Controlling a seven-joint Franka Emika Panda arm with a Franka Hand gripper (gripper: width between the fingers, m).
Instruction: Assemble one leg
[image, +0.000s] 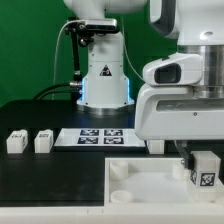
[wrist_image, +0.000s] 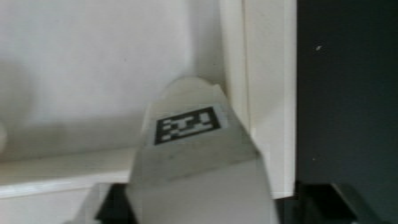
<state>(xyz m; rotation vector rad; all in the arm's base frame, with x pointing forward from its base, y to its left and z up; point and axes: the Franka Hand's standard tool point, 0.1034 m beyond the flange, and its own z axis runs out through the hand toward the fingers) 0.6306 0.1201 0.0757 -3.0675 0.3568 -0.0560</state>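
Backdrop is a flat green wall (image: 30, 45) across the whole rear of the exterior view, evenly lit, no visible seams. Table (image: 50, 175) is matte black and reads very dark. The marker board (image: 98, 136) lies flat on it, mid-frame. Lighting is bright and diffuse, shadows soft. Wrist view shows only a black strip of table (wrist_image: 347, 90) along one edge.

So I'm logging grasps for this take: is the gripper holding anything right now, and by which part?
Not yet: the gripper is closing around a leg by its upper end, the tagged lower part standing in the tray's corner.
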